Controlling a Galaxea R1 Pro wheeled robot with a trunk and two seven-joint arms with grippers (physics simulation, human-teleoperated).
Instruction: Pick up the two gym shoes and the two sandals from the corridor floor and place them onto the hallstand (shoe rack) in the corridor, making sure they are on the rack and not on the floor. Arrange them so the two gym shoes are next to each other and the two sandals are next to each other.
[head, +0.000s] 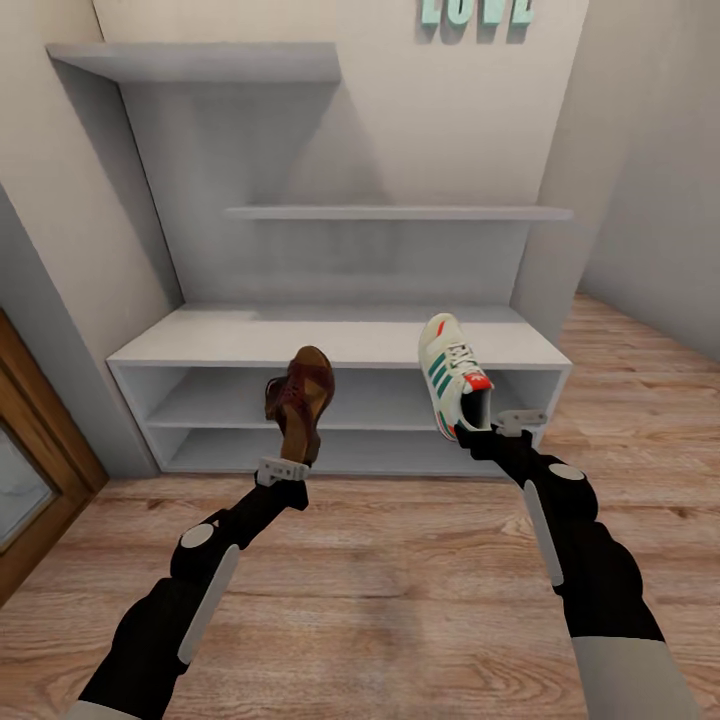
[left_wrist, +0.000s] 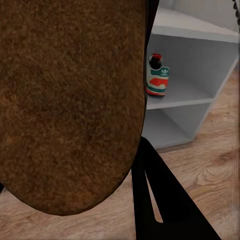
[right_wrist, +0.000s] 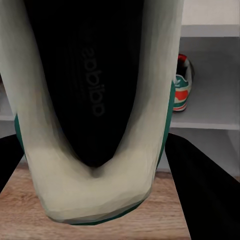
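Left pincer (head: 283, 468) clamps the heel of a dark brown leather sandal (head: 301, 400), held toe-up before the pale grey hallstand (head: 250, 338); likely light, semi-stiff. Right pincer (head: 500, 425) clamps the heel of a cream green-striped gym shoe (head: 450, 375); likely light, with a soft collar, its second (right_wrist: 182, 90) on the middle shelf.

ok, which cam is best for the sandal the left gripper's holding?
Head view: the whole sandal shows, held up at its heel end by the left gripper in front of the shoe rack. Left wrist view gives just its brown sole close up. Right wrist view shows the sneaker instead.
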